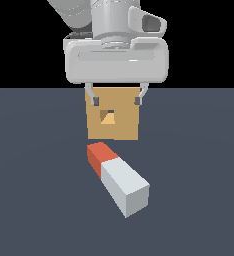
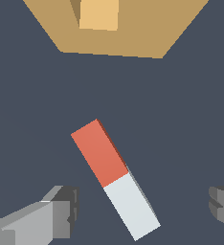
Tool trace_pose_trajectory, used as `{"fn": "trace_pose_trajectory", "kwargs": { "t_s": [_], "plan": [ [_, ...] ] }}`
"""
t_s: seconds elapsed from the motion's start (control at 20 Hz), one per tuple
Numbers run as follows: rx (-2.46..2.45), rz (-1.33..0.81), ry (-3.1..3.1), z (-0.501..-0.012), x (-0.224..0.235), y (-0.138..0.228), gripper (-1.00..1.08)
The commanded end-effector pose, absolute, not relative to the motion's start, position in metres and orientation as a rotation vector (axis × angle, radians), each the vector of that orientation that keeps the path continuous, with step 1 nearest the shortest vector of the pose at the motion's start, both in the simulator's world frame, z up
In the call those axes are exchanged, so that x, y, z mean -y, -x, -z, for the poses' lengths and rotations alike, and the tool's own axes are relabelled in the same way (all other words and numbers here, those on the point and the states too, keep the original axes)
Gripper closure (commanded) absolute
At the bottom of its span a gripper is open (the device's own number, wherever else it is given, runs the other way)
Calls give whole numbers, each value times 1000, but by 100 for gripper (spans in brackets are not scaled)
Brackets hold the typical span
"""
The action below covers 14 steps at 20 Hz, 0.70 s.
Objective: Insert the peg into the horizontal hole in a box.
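Above the floor, the gripper [image 1: 116,101] hangs with its fingers spread wide and nothing between them; both fingertips [image 1: 94,100] show in the exterior view in front of the box's upper edge, well clear of the floor. Wrist view confirms: finger [image 2: 61,210] on one side, the other at the opposite edge, big gap, empty.

Peg [image 1: 118,180] lies flat on the floor [image 1: 34,200], untouched, nearer the exterior camera than the box. It sits skewed, not lined up with the hole: red end [image 1: 96,155] points toward the box, grey-white end [image 1: 126,192] angles away to the exterior view's right. Small gap between red end and box, not touching.

Box [image 1: 124,127] stands upright behind it, horizontal hole [image 1: 108,117] at centre of its face, open and unblocked.

Step in hand, judged: pre-grasp, approach to the peg; nothing picked up yet, task barely begun. Next move likely calls for lowering over the peg, turning the wrist so the fingers straddle its narrow sides, probably closing on the grey-white part so the red end leads. After the lift, peg axis needs squaring to the hole; fit looks tight.
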<state>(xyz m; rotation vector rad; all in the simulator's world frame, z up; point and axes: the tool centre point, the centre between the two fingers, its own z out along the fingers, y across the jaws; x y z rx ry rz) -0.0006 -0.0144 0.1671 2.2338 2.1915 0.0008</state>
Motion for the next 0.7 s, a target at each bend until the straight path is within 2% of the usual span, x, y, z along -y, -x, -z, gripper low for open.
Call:
{"fn": "trace_pose_trajectory", "kwargs": {
  "t_s": [0.0, 0.65],
  "plan": [
    [-2192, -1, -2234, -167, 14, 1, -92],
    [-2291, -1, -2134, -152, 29, 3, -92]
  ]
}}
